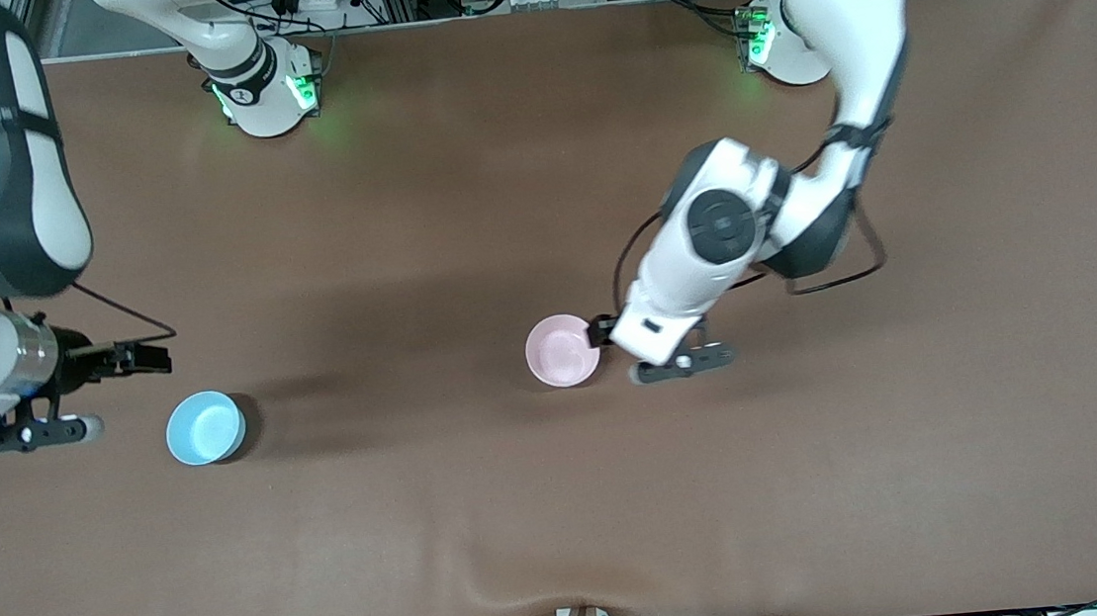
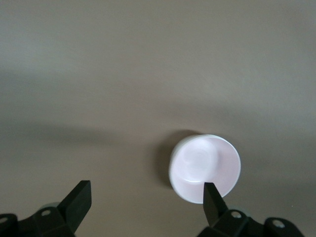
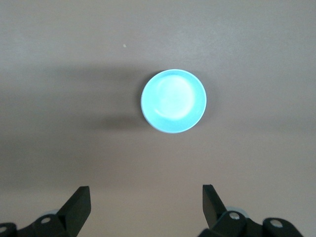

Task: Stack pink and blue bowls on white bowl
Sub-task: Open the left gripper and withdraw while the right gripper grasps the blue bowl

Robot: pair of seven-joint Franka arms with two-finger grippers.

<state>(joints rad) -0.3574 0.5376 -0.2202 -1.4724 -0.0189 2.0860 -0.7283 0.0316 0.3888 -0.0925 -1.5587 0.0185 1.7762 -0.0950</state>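
Front view: round glossy pink bowl [image 1: 562,349], possibly nested.

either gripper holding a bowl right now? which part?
Nothing held. Left gripper is open beside the pink bowl; right gripper is open near the blue bowl.

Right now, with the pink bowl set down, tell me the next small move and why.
Probably bring the right end effector down over the blue bowl to grasp its rim: it is open, and that bowl sits alone toward the right arm's end. The pink bowl rests mid-table, the open left end effector beside it.
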